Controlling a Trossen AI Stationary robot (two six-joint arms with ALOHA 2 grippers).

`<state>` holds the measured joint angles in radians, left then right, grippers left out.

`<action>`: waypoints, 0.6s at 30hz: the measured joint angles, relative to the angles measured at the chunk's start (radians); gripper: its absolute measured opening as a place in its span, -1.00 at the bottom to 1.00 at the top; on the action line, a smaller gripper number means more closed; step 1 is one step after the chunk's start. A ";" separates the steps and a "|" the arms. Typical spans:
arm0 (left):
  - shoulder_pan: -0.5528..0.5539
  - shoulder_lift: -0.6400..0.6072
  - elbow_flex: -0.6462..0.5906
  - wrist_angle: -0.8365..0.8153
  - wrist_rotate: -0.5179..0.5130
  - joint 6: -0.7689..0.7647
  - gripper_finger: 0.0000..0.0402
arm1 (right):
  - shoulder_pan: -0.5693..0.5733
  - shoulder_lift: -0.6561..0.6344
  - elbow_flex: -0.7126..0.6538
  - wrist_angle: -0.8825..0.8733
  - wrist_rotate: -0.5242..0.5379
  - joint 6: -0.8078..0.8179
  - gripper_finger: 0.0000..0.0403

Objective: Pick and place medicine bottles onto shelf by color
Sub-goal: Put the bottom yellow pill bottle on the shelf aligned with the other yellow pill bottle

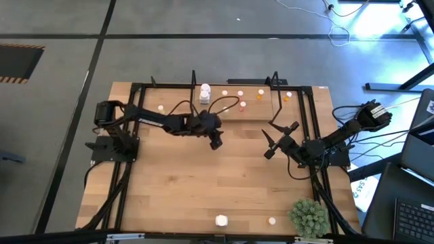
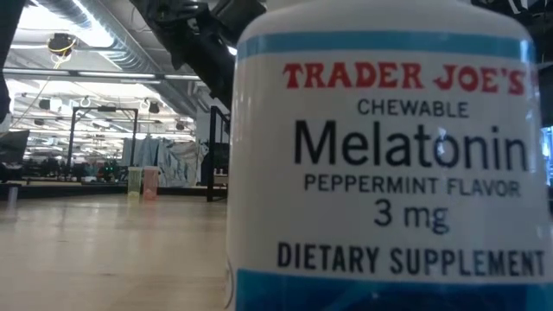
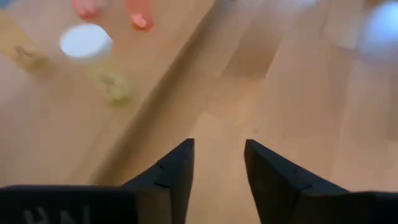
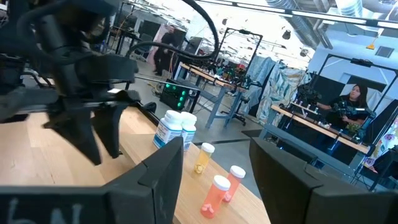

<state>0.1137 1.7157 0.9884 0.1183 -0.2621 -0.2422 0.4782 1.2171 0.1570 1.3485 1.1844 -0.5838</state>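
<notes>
Low view is blocked by a white melatonin bottle [image 2: 389, 164], standing upright. Left gripper [image 1: 215, 142] hovers open and empty near the shelf [image 1: 271, 112]; right gripper [image 1: 279, 141] open too.

Shelf [image 1: 230, 108]: low pale base along the tabletop's far edge, black end frames. On it, upright: two white bottles [image 1: 205, 93] touching, small pink and orange bottles [image 1: 242, 105] spread beside them. Near edge: one white melatonin bottle [image 1: 221, 220], one small bottle [image 1: 272, 220], both upright.

Wooden table [image 1: 203, 183], scattered medicine bottles [image 1: 221, 220], plant [image 1: 308, 217]
</notes>
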 joint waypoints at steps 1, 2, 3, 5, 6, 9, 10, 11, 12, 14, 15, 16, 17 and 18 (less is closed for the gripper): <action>0.009 0.000 0.005 -0.003 0.001 0.033 -0.38 | 0.000 0.000 0.000 0.000 0.000 0.000 -0.06; 0.017 0.000 0.011 -0.003 0.001 0.067 -0.44 | 0.000 0.000 0.000 0.000 0.000 0.000 -0.07; 0.023 0.000 0.018 -0.002 0.004 0.101 -0.50 | 0.000 0.000 0.000 0.000 0.000 0.000 -0.07; 0.037 0.000 0.023 0.002 0.035 0.185 -0.63 | 0.000 0.000 0.000 0.000 0.000 0.000 -0.07; 0.043 0.000 0.022 -0.002 0.056 0.222 -0.70 | 0.000 0.000 0.000 0.000 0.000 0.000 -0.07; 0.056 0.000 0.022 -0.005 0.094 0.277 -0.92 | 0.000 0.000 0.000 0.000 0.000 0.000 -0.07; 0.060 0.000 0.022 -0.005 0.098 0.279 -0.96 | 0.000 0.000 0.000 0.000 0.000 0.000 -0.07; 0.064 0.001 0.022 -0.006 0.098 0.280 -0.97 | 0.000 0.000 0.000 0.000 0.000 0.000 -0.07; 0.066 0.006 0.022 -0.001 0.097 0.288 -0.97 | 0.000 0.000 0.000 0.000 0.000 0.000 -0.07; 0.071 0.032 0.023 0.035 0.096 0.309 -0.98 | 0.000 0.000 0.000 0.000 0.000 0.000 -0.07; 0.072 0.038 0.021 0.030 0.096 0.313 -0.99 | 0.000 0.000 0.000 0.000 0.000 0.000 -0.07; 0.072 0.050 0.019 0.042 0.095 0.322 -0.99 | 0.000 -0.001 0.000 0.000 0.000 0.000 -0.07; 0.072 0.070 0.022 0.080 0.095 0.331 -0.99 | 0.000 0.000 0.000 0.000 0.000 0.000 -0.07; 0.071 0.087 0.025 0.098 0.089 0.341 -0.99 | 0.000 0.000 0.000 0.000 0.000 0.000 -0.07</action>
<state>0.1849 1.8026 1.0130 0.2166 -0.1730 0.0987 0.4782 1.2167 0.1570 1.3483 1.1840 -0.5837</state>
